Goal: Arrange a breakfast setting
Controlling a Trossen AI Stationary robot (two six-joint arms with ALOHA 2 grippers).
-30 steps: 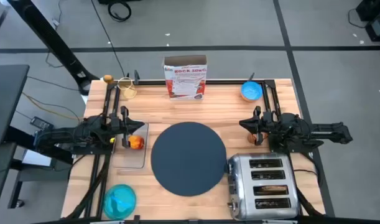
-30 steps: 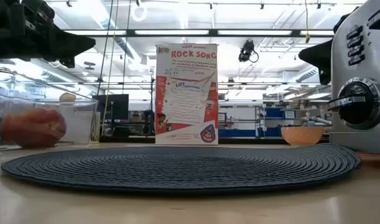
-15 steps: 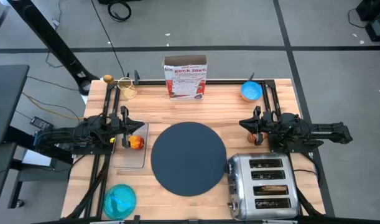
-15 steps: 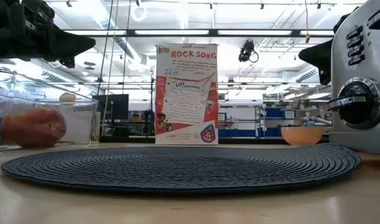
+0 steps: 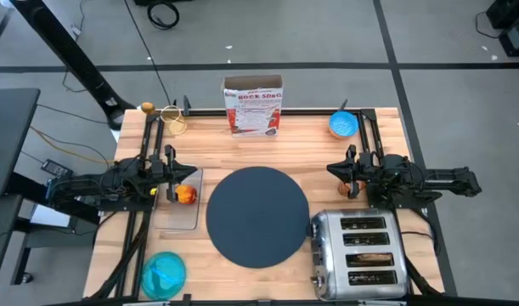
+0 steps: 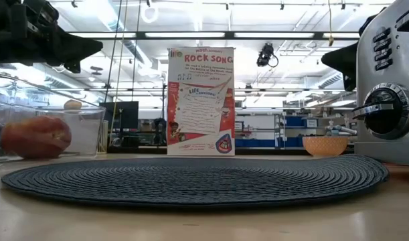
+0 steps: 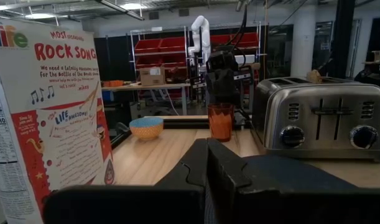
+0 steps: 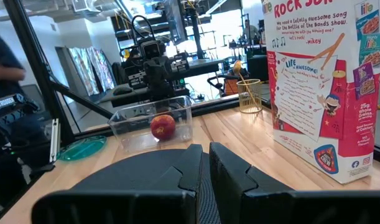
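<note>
The dark-grey round mat point(image 5: 257, 217) lies at the table's middle. The red-orange apple point(image 5: 186, 195) sits in a clear tray point(image 5: 178, 212) to its left. The teal plate point(image 5: 164, 274) lies near left. The blue bowl point(image 5: 343, 125) stands far right. The orange cup point(image 7: 220, 121) stands by my right gripper point(image 5: 347, 172), which is shut and empty. A toast slice point(image 5: 372, 256) sticks in the toaster point(image 5: 359, 251). The gold spoon point(image 8: 237, 67) stands in a wire holder point(image 5: 175, 124). My left gripper point(image 5: 170, 176) is shut and empty, above the tray's far end.
A cereal box point(image 5: 253, 105) stands upright at the far edge's middle. The chrome toaster fills the near right corner. Bare wood lies between the box and the mat. A person point(image 8: 3, 68) shows beyond the table's left side.
</note>
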